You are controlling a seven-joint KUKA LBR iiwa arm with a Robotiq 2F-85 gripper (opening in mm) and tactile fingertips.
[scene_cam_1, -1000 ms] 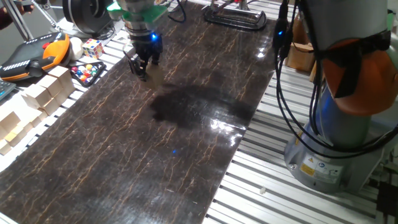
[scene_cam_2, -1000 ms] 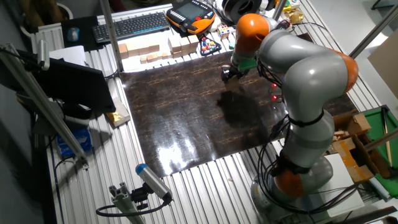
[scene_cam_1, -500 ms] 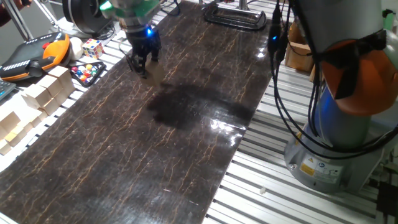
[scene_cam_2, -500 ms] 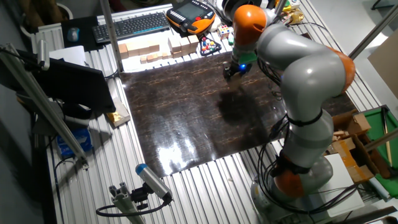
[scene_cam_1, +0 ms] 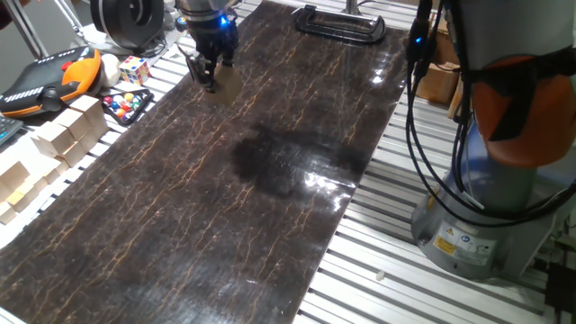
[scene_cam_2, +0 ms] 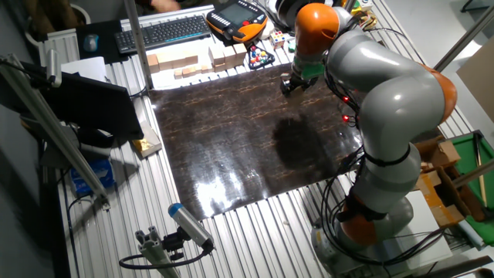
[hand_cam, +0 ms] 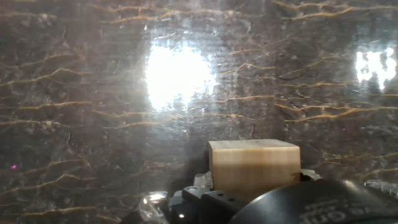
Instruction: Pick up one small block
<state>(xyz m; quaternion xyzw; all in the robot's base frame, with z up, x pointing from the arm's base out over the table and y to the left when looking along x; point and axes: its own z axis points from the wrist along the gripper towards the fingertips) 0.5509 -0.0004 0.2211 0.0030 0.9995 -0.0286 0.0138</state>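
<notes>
I'm stretched out across the dark marbled table, my arm arching up from its base at the table's side and bending over to the far end. My wrist points straight down, so my gripper hangs upright just above the tabletop, a blue light glowing on the wrist above it. My fingers are dark and close together, but from the fixed views I cannot tell whether they actually clamp anything.

The small block fills the lower middle of my hand view, a pale tan wooden cube right at my fingertips, its front face square to the camera, the shiny tabletop beyond it. From the side it shows as a light tan patch just beside my fingers, low over the table. I cannot say whether it rests on the surface or is off it.

Off the table's edge lie a row of bigger pale wooden blocks, a multicoloured puzzle cube, and an orange-and-black handset.
</notes>
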